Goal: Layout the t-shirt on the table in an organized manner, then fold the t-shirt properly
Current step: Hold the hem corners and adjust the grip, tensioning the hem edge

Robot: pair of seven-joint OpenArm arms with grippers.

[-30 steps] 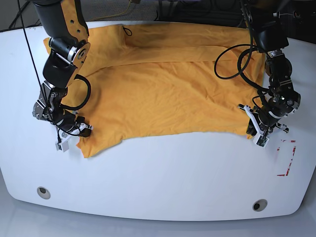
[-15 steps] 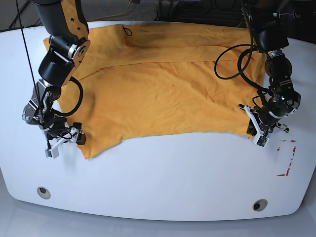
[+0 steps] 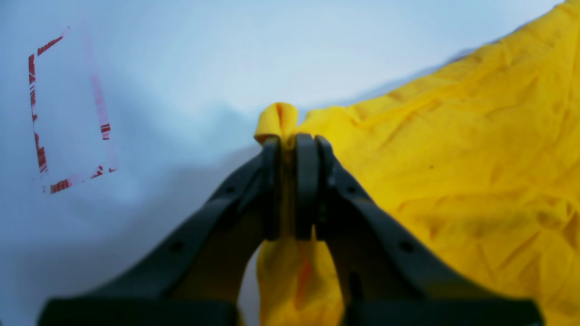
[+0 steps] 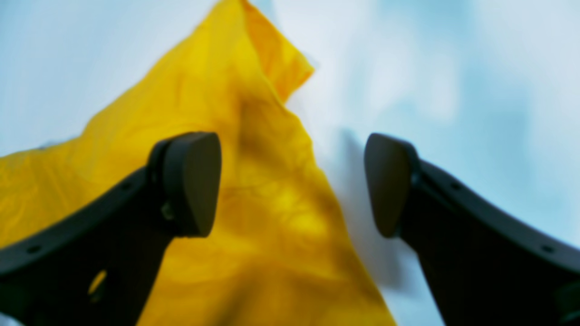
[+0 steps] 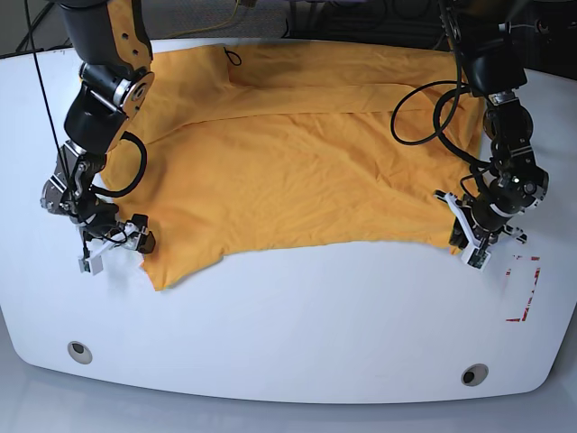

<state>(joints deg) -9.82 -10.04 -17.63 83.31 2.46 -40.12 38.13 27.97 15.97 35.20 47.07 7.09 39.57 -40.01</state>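
L pincer (image 3: 292, 149) clamps t-shirt (image 3: 453, 158) corner; R pincer (image 4: 292, 181) agape.

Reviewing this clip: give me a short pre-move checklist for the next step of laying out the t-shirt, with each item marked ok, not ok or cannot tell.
1. Left gripper clamped on a corner of the t-shirt: ok, its jaws are shut with a pinch of fabric between them.
2. Right gripper free of cloth: ok, its jaws stand open over the shirt's pointed corner, nothing between them.
3. Shirt flat: not ok, a long fold runs across the upper part and wrinkles show in the base view.
4. Near-edge corner by the right gripper squared: not ok, it pokes out toward the table front.
5. Red tape outline uncovered: ok.
6. Sleeves spread: cannot tell.
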